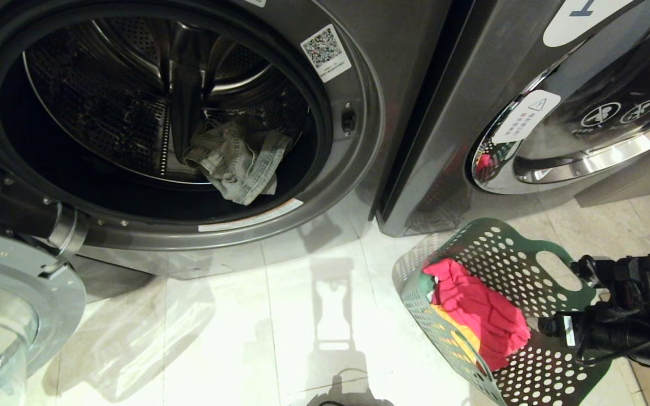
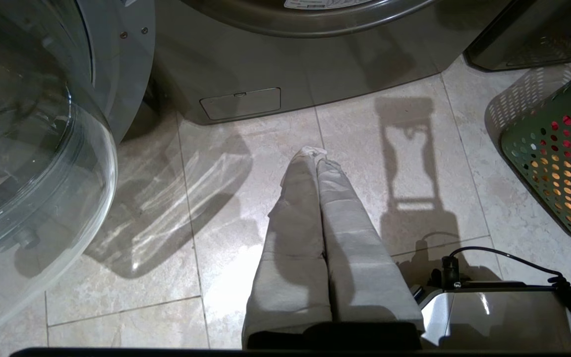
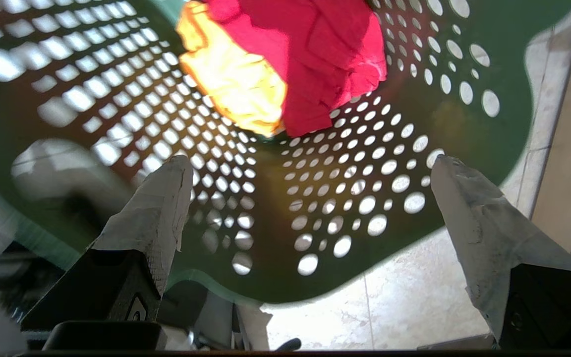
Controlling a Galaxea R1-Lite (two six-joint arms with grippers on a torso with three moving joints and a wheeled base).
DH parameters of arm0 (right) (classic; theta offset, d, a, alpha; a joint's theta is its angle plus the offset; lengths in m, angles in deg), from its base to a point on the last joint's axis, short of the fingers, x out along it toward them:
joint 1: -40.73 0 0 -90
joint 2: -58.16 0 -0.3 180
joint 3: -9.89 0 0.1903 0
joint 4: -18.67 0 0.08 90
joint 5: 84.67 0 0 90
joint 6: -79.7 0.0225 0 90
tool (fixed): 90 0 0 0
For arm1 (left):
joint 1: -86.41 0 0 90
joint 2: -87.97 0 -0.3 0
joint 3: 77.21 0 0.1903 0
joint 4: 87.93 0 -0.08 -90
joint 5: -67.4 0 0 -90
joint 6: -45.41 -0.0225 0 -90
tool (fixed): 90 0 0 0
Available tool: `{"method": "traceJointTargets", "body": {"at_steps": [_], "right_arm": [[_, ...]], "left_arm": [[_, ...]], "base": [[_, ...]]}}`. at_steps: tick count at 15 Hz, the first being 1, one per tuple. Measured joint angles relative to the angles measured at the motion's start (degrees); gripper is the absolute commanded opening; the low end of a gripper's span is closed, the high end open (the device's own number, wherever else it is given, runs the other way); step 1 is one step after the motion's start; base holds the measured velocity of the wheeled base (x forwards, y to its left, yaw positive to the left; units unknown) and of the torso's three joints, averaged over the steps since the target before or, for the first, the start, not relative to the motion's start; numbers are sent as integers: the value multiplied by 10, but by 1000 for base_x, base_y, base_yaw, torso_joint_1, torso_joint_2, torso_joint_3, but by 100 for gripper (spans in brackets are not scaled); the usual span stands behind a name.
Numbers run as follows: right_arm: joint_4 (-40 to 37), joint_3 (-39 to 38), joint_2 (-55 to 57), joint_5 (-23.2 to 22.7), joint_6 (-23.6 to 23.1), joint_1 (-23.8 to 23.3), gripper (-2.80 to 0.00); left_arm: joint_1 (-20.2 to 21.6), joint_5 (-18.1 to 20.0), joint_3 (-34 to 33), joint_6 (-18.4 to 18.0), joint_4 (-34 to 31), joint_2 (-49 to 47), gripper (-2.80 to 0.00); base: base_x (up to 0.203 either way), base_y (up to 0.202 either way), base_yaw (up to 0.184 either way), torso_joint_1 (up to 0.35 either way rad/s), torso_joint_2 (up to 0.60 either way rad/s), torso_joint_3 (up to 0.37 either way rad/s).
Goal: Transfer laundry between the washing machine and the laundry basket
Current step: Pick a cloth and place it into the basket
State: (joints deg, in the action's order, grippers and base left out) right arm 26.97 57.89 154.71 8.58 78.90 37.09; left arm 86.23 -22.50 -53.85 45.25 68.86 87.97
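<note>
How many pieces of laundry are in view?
3: a grey plaid garment in the washing machine drum, a red one and a yellow one in the basket. More may be hidden underneath.

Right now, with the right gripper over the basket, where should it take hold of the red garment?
Probably the bunched upper folds of the red garment, coming straight down through the open top of the laundry basket. It lies heaped over the yellow cloth, so its raised creases give the open right gripper something to pinch.
</note>
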Motion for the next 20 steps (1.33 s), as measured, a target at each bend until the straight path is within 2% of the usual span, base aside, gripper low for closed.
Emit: {"method": "traceJointTargets", "body": {"at_steps": [2, 5, 14, 20], "right_arm": [[5, -63, -61, 12, 4, 27, 0], [7, -107, -109, 17, 21, 41, 0], [-17, -104, -106, 15, 47, 44, 0], [-7, -73, -46, 14, 72, 44, 0]], "left_arm": [[0, 0, 0, 0, 0, 0, -280], [0, 0, 0, 0, 0, 0, -280], [0, 0, 0, 0, 0, 0, -280], [0, 0, 0, 0, 0, 0, -280]], "base": [[0, 0, 0, 0, 0, 0], [0, 0, 0, 0, 0, 0], [0, 0, 0, 0, 0, 0], [0, 0, 0, 0, 0, 0]]}}
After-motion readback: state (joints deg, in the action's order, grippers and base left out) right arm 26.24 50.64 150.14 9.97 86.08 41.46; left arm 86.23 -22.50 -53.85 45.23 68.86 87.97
